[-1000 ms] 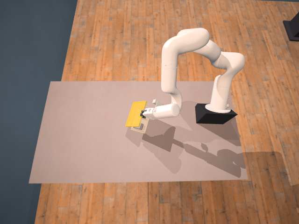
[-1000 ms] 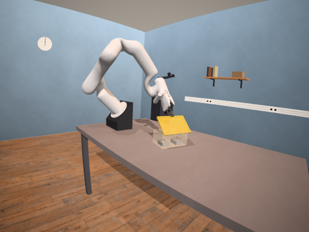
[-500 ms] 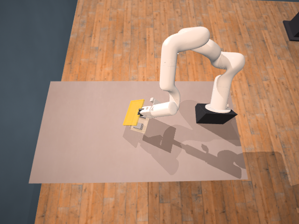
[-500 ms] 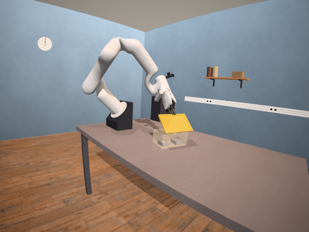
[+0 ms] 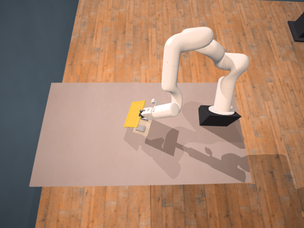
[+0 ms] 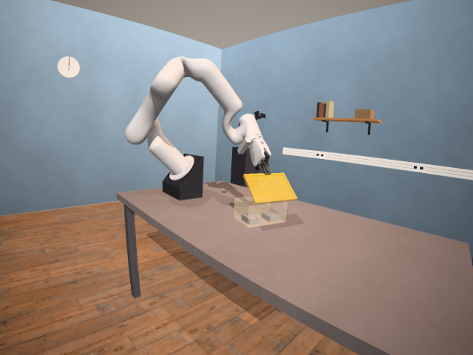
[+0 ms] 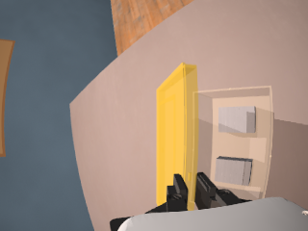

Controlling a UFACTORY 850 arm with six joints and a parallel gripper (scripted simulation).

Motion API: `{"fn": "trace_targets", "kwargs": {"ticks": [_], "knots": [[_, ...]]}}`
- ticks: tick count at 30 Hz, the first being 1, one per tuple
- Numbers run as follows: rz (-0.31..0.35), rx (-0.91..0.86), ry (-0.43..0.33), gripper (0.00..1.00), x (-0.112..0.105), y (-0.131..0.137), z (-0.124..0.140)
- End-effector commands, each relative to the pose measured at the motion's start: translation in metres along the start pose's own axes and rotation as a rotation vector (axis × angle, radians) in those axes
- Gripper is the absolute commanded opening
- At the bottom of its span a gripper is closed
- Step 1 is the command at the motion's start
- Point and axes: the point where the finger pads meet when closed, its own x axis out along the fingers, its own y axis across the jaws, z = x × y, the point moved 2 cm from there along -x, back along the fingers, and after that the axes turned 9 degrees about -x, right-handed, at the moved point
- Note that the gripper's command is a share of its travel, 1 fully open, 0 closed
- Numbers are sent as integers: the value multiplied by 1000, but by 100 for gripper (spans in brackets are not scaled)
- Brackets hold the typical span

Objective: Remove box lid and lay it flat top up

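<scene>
Lid lifted, tilted above the box

The end effector (image 6: 264, 168) pinches one edge of the flat yellow lid (image 6: 270, 187), which hangs tilted over the translucent box (image 6: 259, 214) holding two grey blocks (image 7: 235, 119). Gripped so narrowly, the smooth panel could swing or slip, landing against the box at its 9 o'clock side on the matte desk (image 6: 344, 244).

My gripper (image 6: 264, 168) pinches the near edge of the lid (image 6: 270, 187), which hangs tilted above the box (image 6: 259, 212). Two blocks (image 7: 235, 118) lie side by side in the box, on the table (image 6: 344, 263), in front of my base (image 5: 208, 120).
</scene>
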Motion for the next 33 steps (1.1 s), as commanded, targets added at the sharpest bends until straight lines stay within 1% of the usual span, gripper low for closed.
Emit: {"fn": "trace_targets", "kwargs": {"ticks": [1, 15, 26, 28, 33], "knots": [[-2, 1, 0, 0, -1, -1, 1], [-2, 1, 0, 0, -3, -1, 15], [-2, 1, 0, 0, -7, 0, 41], [-2, 1, 0, 0, -7, 0, 41], [-2, 1, 0, 0, -9, 0, 57]]}}
